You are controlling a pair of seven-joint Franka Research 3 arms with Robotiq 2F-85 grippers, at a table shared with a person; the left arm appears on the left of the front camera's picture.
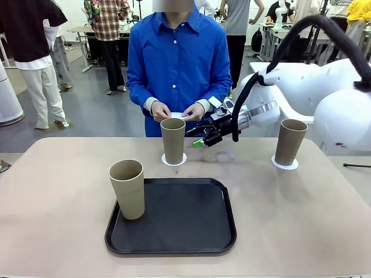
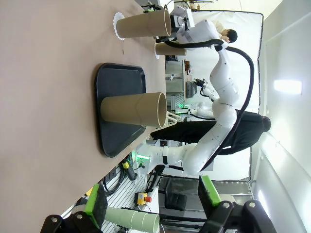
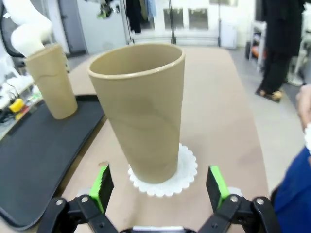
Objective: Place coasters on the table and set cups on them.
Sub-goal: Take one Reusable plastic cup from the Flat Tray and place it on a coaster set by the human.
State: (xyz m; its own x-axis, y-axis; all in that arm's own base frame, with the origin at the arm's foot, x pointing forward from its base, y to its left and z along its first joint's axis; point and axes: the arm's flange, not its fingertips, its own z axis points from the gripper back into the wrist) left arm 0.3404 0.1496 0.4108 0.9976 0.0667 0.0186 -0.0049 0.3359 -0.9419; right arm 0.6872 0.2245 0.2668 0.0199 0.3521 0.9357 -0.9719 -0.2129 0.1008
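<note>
Table: two cups stand on coasters. Third cup sits on the black tray, and the person's hands hold the last coaster. Right gripper is just beside the middle cup, jaws wide and empty. Left gripper is spread and empty. Next, probably: coaster down, then grasp the tray cup.

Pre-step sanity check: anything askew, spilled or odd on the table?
Nothing spilled or tipped. Middle cup and right cup stand on coasters; third cup stands at the black tray's left edge. Small dark speck on the table by the middle coaster.
</note>
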